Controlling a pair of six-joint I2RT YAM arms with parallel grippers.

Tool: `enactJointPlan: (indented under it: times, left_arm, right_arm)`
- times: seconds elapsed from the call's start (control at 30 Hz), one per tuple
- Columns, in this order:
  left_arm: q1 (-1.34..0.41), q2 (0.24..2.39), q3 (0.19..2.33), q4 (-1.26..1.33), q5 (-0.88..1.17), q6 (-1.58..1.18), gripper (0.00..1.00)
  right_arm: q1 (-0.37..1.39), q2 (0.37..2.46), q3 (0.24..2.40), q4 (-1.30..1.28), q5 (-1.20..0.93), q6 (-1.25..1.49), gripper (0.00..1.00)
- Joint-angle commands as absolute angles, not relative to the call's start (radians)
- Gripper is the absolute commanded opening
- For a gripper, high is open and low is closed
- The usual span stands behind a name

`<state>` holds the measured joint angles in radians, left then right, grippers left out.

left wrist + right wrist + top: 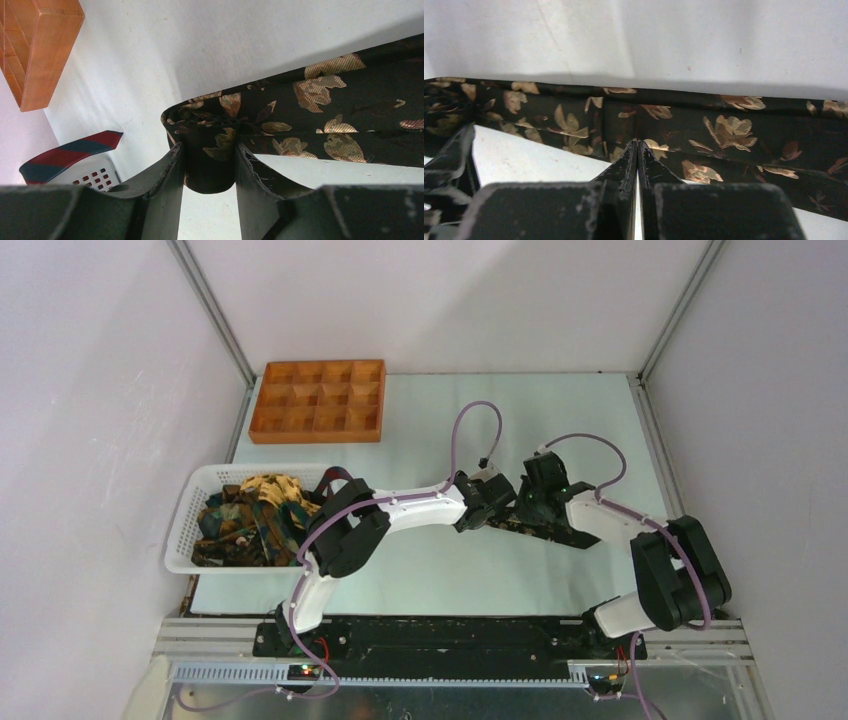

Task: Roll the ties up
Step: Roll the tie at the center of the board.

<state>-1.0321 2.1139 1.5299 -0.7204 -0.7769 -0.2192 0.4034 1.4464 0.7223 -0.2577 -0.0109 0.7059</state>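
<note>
One tie [320, 115], end clamped in left gripper [209, 152]; right gripper [637, 146] closed at its edge.

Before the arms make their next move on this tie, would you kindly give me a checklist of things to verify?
1. Left end effector clamps the tie by its folded end: ok.
2. Right end effector closed: ok.
3. Fabric actually pinched between its tips: cannot tell.
4. Tie lies untwisted on the table beside the right end effector: ok.
5. Left arm clear of the basket: cannot tell; they overlap from above.
6. Tray well away from the work: ok.
</note>
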Motion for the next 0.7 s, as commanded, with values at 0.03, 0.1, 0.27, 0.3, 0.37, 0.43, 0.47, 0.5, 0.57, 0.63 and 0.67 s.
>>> enactJointPlan:
  times: [0.03, 0.1, 0.27, 0.3, 0.37, 0.43, 0.47, 0.5, 0.57, 0.63, 0.67]
  left_arm:
    - [-1.032, 2.129, 1.543, -0.717, -0.8, -0.236, 0.43]
    - [-1.029, 2.129, 1.543, -0.716, -0.805, -0.235, 0.43]
    - [-1.021, 2.132, 1.539, -0.714, -0.823, -0.228, 0.42]
    - [-1.02, 2.132, 1.537, -0.715, -0.828, -0.226, 0.42]
    - [-1.015, 2.132, 1.532, -0.713, -0.836, -0.223, 0.42]
    - [-1.008, 2.131, 1.525, -0.711, -0.844, -0.22, 0.42]
    - [-1.006, 2.13, 1.521, -0.71, -0.846, -0.218, 0.42]
    - [-1.001, 2.13, 1.519, -0.71, -0.852, -0.218, 0.42]
    - [-0.995, 2.13, 1.512, -0.709, -0.861, -0.215, 0.42]
    - [-0.988, 2.128, 1.507, -0.706, -0.868, -0.213, 0.42]
    - [-0.987, 2.127, 1.504, -0.705, -0.87, -0.211, 0.42]
  right_arm:
    - [0.401, 1.486, 0.726, -0.274, 0.068, 0.741, 0.01]
    - [0.396, 1.506, 0.726, -0.273, 0.071, 0.745, 0.0]
    - [0.387, 1.574, 0.726, -0.25, 0.045, 0.746, 0.0]
    - [0.386, 1.582, 0.726, -0.246, 0.035, 0.746, 0.0]
    - [0.386, 1.599, 0.726, -0.236, 0.024, 0.748, 0.0]
    - [0.387, 1.612, 0.726, -0.226, 0.02, 0.75, 0.0]
    - [0.386, 1.618, 0.726, -0.225, 0.018, 0.751, 0.0]
    - [0.386, 1.621, 0.725, -0.224, 0.018, 0.751, 0.0]
    - [0.385, 1.626, 0.725, -0.223, 0.02, 0.752, 0.0]
    - [0.384, 1.631, 0.726, -0.221, 0.019, 0.751, 0.0]
    - [0.382, 1.632, 0.726, -0.221, 0.02, 0.751, 0.0]
